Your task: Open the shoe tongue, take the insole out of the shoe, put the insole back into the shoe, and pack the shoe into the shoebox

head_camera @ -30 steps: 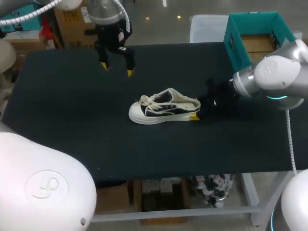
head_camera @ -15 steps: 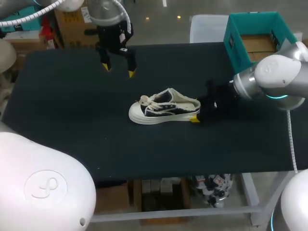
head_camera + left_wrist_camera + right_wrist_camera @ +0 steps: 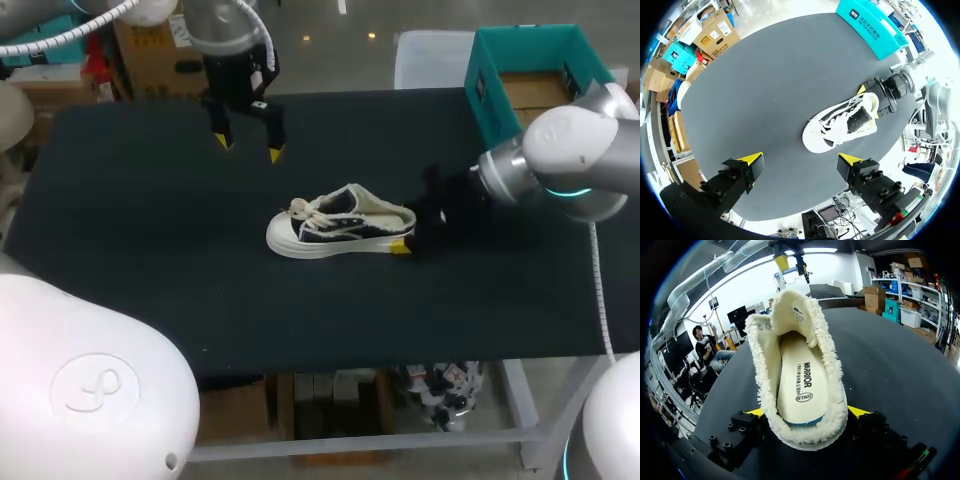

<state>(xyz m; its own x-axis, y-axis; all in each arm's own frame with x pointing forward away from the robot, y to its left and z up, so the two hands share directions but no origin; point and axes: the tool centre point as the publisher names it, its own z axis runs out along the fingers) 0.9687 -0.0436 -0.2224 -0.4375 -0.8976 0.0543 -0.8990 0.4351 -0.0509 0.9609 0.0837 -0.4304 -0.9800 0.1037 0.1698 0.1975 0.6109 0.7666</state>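
While the right gripper (image 3: 807, 414) sits around the heel of the shoe (image 3: 335, 228) at mid-table, whether it truly pinches cannot be told, so a nudge could skid the shoe left with the insole (image 3: 801, 377) inside. The left gripper (image 3: 248, 146), wide open and empty, hangs at the far left, too distant to brace it
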